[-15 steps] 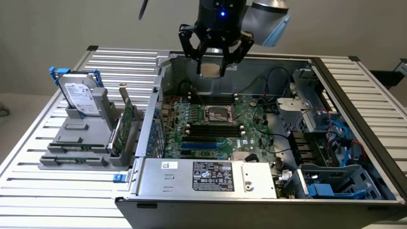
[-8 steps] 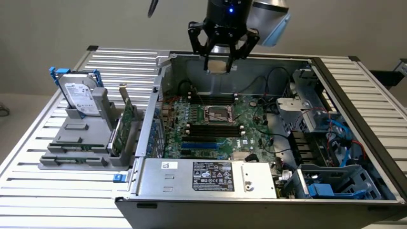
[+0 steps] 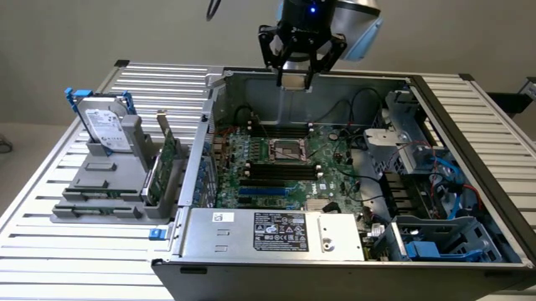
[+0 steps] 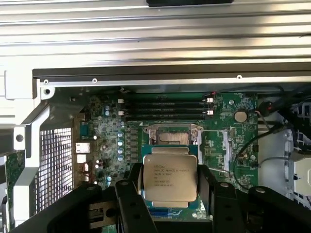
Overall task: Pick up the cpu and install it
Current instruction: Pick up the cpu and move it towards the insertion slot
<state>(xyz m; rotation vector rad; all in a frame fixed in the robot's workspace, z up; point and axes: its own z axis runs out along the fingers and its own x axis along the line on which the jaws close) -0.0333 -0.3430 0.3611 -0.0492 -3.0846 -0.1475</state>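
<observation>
The cpu [image 4: 170, 175], a flat square chip with a silvery printed top and a thin green edge, sits between my gripper's [image 4: 170, 190] black fingers [image 4: 130, 194], which are shut on its two sides. In the exterior view my gripper [image 3: 295, 80] hangs high over the back of the open computer case with the cpu [image 3: 293, 82] at its tips. The metal-framed motherboard socket [image 3: 287, 150] lies below and nearer the front; in the wrist view the socket [image 4: 172, 136] shows just beyond the chip.
Memory slots [image 3: 280, 170] flank the socket. A power supply [image 3: 277, 233] fills the case front, and drive bays with cables [image 3: 435, 182] sit on the exterior view's right. At the exterior view's left, a grey rack [image 3: 105, 188] holds a hard drive [image 3: 107, 128].
</observation>
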